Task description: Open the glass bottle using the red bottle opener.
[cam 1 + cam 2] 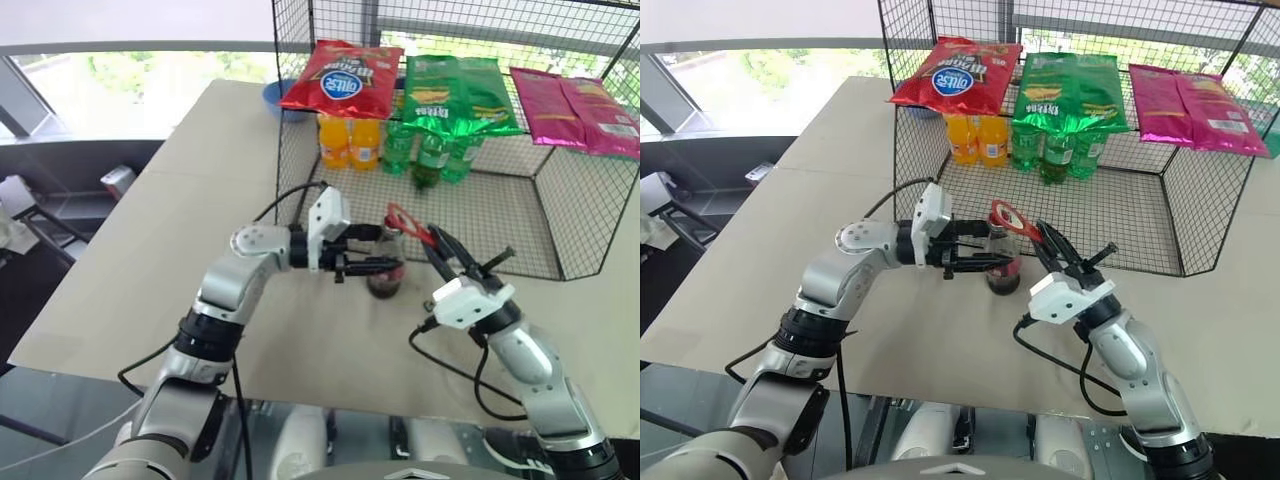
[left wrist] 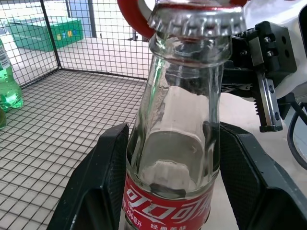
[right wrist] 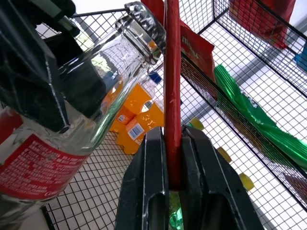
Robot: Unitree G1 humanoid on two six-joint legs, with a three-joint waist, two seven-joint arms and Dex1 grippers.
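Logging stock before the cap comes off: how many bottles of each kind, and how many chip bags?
Glass bottle: 1
Orange soda bottles: 2
Green bottles: 3
Chip bags, red, green, pink: 4
Total: 10

- The glass bottle (image 2: 180,139): clear, glossy glass, crimped metal cap.
- The red bottle opener (image 3: 172,86): smooth, flat, slightly scuffed.
- Black fingers (image 2: 98,191): matt, textured pads.
- Wire-mesh basket (image 1: 560,215).
- Matt worktop (image 1: 150,250).
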